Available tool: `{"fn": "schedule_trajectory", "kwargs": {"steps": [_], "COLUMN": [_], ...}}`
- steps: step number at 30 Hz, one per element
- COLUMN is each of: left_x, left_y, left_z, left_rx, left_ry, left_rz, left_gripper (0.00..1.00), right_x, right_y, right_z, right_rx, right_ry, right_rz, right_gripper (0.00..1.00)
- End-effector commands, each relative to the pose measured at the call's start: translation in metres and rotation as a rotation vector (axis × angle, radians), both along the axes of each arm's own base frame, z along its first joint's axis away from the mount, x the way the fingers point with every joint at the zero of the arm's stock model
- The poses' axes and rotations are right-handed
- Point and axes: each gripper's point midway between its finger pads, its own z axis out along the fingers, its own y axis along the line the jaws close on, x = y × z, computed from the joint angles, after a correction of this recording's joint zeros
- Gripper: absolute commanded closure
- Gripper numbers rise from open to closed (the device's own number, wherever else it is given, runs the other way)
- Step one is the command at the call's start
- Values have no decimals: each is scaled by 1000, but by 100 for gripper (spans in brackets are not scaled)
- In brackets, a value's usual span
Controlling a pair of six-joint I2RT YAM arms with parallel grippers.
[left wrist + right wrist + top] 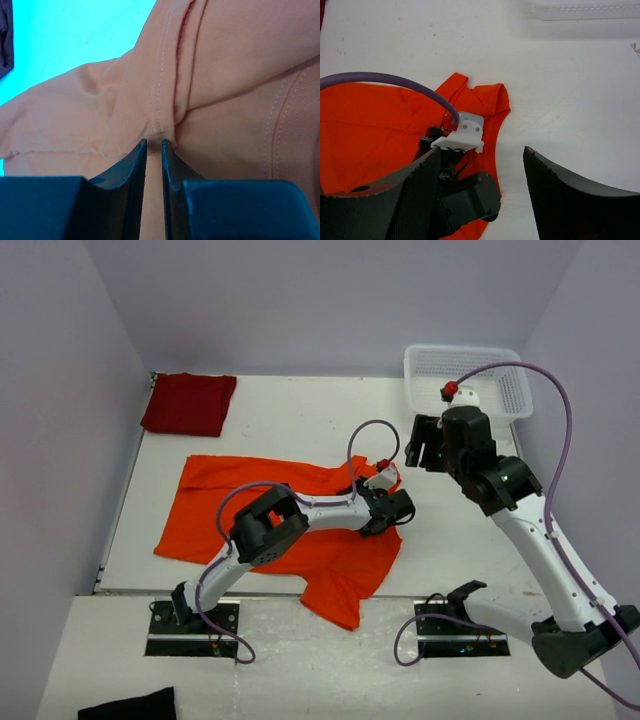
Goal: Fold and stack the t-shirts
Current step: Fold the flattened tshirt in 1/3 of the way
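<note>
- Fingers (132, 170) of the left gripper (153, 142) stand narrowly apart, with a stitched hem fold of the orange t-shirt (225, 75) right at their tips. Whether any cloth is pinched, I cannot tell.
- Top view: the orange t-shirt lies spread and rumpled at frame centre, its lower part reaching past the near edge of the table (300, 410). The crimson t-shirt (188, 403) lies as a compact rectangle at upper left.
- Risk: if only one layer of the hem is caught, a pull would likely drag the fold loose or bunch it.
- Risk: a drag toward the frame bottom could slide the overhanging part off the edge.
- At frame right, the right gripper (481, 150) gapes wide and holds nothing, over bare table just beside the shirt. Both arms are near each other, so a clash is possible.
- Writing: none readable on the shirts, the white basket (515, 405) or the arms.
</note>
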Motion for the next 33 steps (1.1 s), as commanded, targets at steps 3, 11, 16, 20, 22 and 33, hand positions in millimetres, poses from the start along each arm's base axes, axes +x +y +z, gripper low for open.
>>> {"fn": "schedule_trajectory", "kwargs": {"steps": [3,11,16,20,22,33], "left_x": [2,0,3,5,6,18], "left_y": [-15,-21,-28,-33,-33,-28], "left_z": [29,32,33,30,27,16], "left_rx": [-97,-121,-125,-121,-115,-107], "left_ry": [-39,-38,-37,-39,-40,-36], "left_rz": [-18,-37,-58,-71,-71,-61], "left_gripper": [80,78,74,73,72,73], "right_x": [-5,-5,-6,-8,-9,-17], "right_y": [-8,-5,-6,-7,-7,-11], "right_z": [20,11,12,16,17,20], "right_rx": [18,15,16,19,20,21], "right_ry": [-44,-20,-24,-37,-40,-47], "right_rz": [-27,-16,-15,-15,-7,-5], "right_gripper": [32,32,32,31,31,31]}}
